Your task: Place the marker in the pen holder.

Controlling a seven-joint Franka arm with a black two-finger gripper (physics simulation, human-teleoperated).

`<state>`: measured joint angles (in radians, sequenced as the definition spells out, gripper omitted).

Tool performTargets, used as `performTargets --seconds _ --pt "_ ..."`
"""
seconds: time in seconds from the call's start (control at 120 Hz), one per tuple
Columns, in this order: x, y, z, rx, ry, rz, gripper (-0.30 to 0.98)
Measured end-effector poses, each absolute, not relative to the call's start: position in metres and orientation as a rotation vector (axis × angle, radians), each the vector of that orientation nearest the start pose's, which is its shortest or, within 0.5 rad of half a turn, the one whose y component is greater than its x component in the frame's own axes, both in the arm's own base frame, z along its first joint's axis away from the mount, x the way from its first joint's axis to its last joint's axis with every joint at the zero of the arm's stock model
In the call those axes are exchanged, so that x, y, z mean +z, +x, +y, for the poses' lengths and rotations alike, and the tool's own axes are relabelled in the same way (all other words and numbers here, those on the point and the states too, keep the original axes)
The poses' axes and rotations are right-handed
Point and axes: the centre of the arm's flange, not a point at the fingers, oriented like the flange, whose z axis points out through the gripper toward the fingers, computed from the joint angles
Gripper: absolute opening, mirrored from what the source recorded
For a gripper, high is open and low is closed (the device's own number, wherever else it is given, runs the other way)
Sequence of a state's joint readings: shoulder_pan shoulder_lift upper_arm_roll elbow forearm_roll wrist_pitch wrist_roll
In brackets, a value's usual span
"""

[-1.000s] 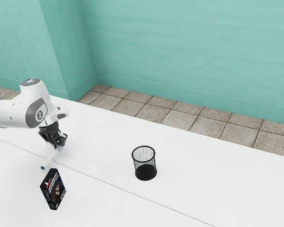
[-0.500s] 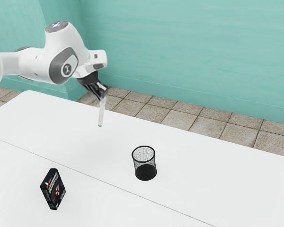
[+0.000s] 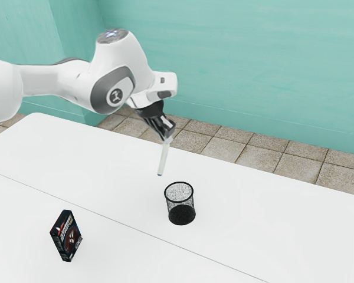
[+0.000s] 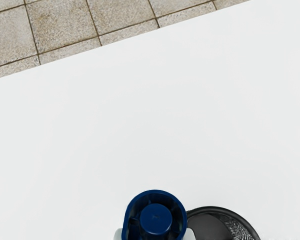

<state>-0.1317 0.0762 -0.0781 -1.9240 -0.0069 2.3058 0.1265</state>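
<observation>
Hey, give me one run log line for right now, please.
Hand: shut on marker | marker: aloft, slightly tilted, not inserted | pen holder: upright on table | dark box: on table

Bright, even light (rather flat)

Box (image 3: 67, 236) and pen holder (image 3: 181, 213) sit apart on table (image 3: 259, 230).

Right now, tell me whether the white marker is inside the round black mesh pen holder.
No, the marker hangs in the air, its lower tip outside the pen holder.
</observation>
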Motion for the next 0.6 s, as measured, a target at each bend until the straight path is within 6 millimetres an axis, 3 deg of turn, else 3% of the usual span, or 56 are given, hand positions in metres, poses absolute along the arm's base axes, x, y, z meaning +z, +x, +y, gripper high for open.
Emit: performTargets --seconds 0.317,0.6 --pt "0.459 0.582 -0.163 -0.398 -3.113 0.52 -0.03" --pt "0.435 0.592 -0.164 -0.361 -3.137 0.448 -0.03"
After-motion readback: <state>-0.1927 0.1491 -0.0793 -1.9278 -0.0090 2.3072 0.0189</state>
